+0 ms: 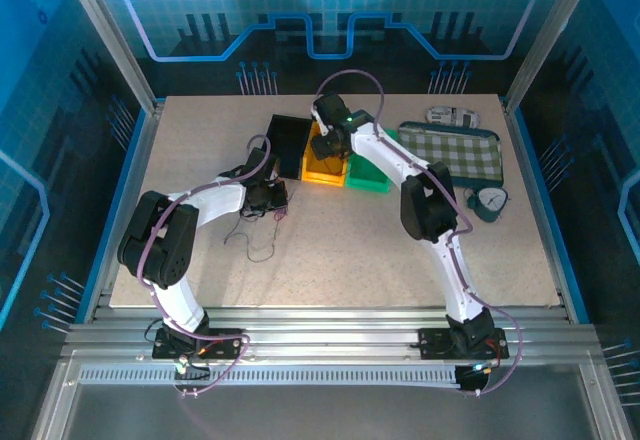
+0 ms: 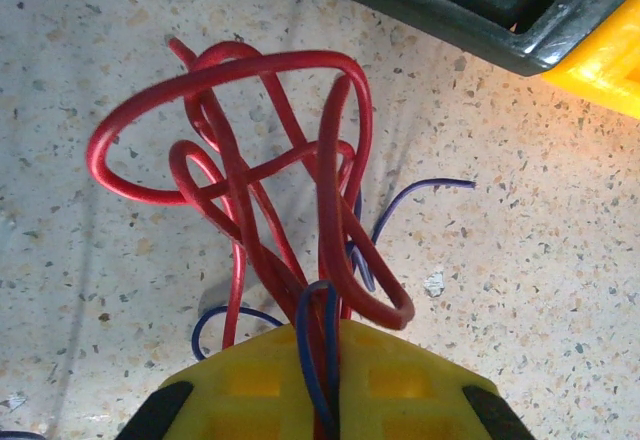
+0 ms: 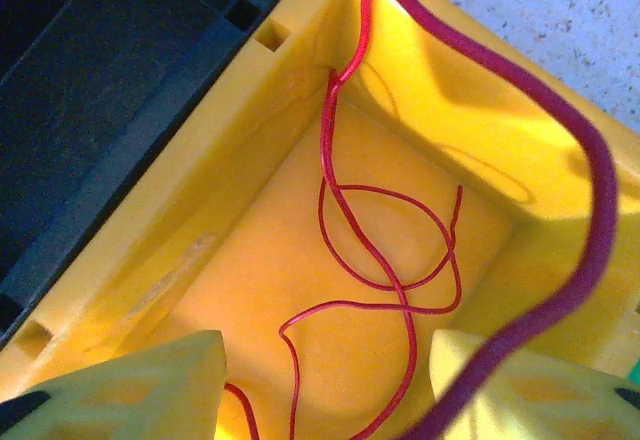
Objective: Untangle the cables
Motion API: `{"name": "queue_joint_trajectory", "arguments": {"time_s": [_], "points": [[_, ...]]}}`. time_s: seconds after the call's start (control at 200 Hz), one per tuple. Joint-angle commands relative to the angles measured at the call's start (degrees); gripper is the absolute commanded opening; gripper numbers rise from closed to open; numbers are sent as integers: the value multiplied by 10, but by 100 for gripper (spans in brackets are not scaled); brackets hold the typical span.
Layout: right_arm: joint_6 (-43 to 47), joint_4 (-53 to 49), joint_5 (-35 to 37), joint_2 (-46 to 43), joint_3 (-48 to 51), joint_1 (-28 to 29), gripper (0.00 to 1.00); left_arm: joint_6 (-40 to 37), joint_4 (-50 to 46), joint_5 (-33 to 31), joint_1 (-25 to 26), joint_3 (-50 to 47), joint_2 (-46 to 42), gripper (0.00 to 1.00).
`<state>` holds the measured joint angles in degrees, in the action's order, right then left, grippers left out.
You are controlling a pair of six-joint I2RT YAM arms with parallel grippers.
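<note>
Red and blue cables [image 2: 240,175] being gripped.
Left gripper [image 2: 325,355] is clamping them; right gripper [image 3: 330,380] is hanging open above yellow bin [image 3: 200,190].

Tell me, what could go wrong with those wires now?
1. A red wire arcs past the rim of the yellow bin, close to the open right pincer; lifting away might drag it out.
2. The left pincer grips red and blue cables looped together; pulling could tighten the knot.

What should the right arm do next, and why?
Probably lift the right pincer out of the yellow plastic bin: its jaws stand apart, thin red wire lies inside, and the left pincer grips more tangled red and blue wires.
</note>
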<state>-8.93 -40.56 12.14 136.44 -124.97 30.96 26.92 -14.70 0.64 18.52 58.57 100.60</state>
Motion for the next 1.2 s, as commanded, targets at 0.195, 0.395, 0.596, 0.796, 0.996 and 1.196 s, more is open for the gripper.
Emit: {"name": "queue_joint_trajectory", "arguments": {"time_s": [0.195, 0.395, 0.596, 0.796, 0.996, 1.196], "points": [[1, 74, -60, -102, 51, -13, 60, -5, -12, 9, -3, 27, 20, 0], [-27, 146, -99, -165, 135, -14, 62, -4, -4, 16, -3, 27, 17, 0], [-21, 158, -135, -223, 229, 13, 58, -40, 29, 110, -4, 24, 10, 0], [-43, 222, -158, -283, 380, 56, 57, -73, 31, 194, -6, 15, -4, 0], [-59, 252, -161, -315, 469, 72, 55, -55, 42, 217, -25, -9, -39, 51], [-60, 258, -161, -331, 506, 73, 54, -2, 102, 227, -60, -71, -106, 66]]}}
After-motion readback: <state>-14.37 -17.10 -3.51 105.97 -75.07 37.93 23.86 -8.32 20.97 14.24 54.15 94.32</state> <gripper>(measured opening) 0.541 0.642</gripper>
